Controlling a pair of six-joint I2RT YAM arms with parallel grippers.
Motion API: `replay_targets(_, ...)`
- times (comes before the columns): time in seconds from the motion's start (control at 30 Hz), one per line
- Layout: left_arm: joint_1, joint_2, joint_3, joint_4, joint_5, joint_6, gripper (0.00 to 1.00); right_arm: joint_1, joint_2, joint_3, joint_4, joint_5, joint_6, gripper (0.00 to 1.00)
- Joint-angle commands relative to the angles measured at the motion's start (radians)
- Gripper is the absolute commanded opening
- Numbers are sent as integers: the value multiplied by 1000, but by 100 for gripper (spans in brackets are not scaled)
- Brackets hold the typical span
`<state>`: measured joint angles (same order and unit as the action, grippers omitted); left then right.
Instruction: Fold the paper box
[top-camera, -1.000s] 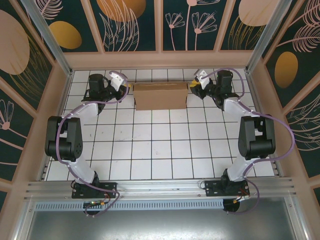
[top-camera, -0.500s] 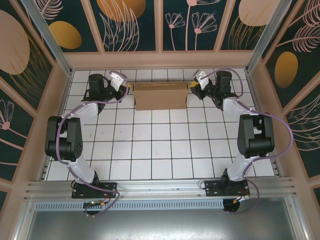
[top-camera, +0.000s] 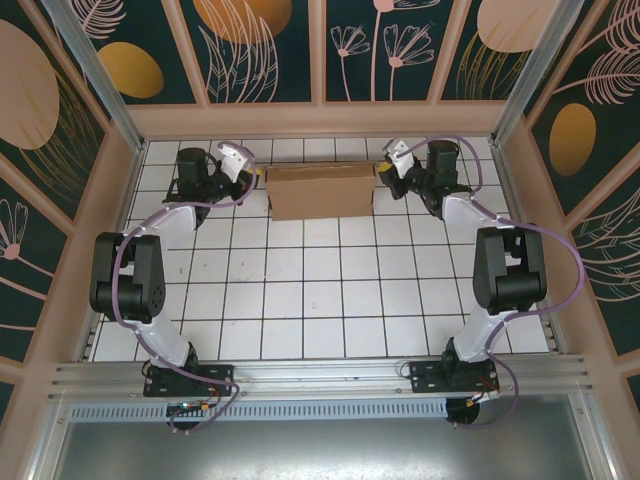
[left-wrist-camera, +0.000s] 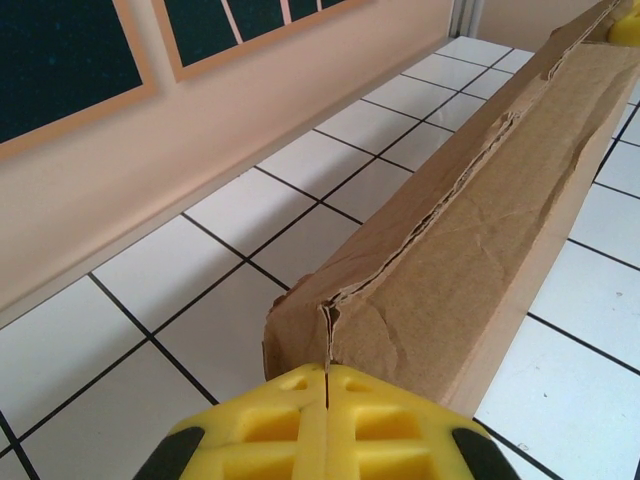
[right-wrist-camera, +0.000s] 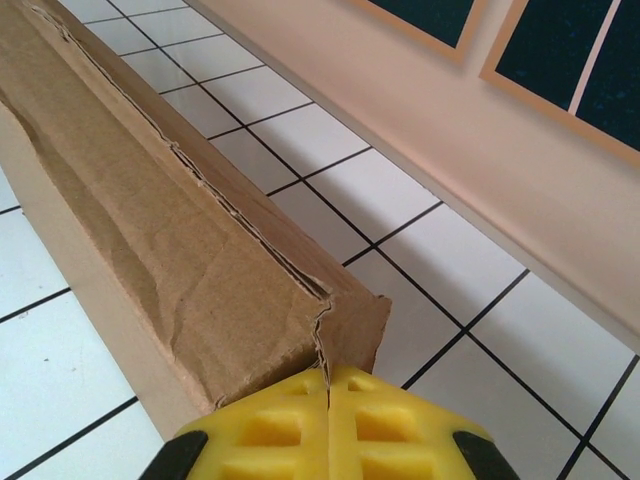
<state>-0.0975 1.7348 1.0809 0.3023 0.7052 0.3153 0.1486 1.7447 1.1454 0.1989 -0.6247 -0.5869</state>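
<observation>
The paper box (top-camera: 320, 190) is a shallow brown cardboard box lying across the far middle of the tiled table (top-camera: 320, 290). My left gripper (top-camera: 258, 178) sits at its left end and my right gripper (top-camera: 384, 172) at its right end. In the left wrist view the yellow fingers (left-wrist-camera: 327, 368) are shut, with the tips against the upper corner of the paper box (left-wrist-camera: 480, 230). The right wrist view is much the same: the shut gripper (right-wrist-camera: 328, 372) touches the torn corner of the paper box (right-wrist-camera: 150, 200). I see the box's thin cardboard edge between each pair of pads.
The back wall (top-camera: 320, 120) runs about one tile behind the box. Side walls (top-camera: 115, 200) stand close to both arms' outer sides. Open white tiles stretch from the box toward the arm bases (top-camera: 190, 378).
My right gripper has closed and shifted slightly left, up against the box's right end. The left arm and the box have not moved.
</observation>
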Motion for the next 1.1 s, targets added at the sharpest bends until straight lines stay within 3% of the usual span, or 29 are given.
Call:
replay_targets(0.0,-14,-11,-6,5,-1,-39,0,28,-21,26,-6,21,38,0)
replay_targets(0.53,-90,-60,3,-111,-145,-630,0,120,-151,-2,-112,314,465,0)
replay_targets(0.7,-111,-92,-22,-107,-161,-721,0,142,-187,-63,-53,334,496,0)
replay_targets(0.83,-113,-103,-23,-110,-163,-775,0,142,-179,-51,-43,362,608,0)
replay_targets(1.07,-114,-107,28,-213,-165,-784,0,144,-203,-30,-94,424,654,0)
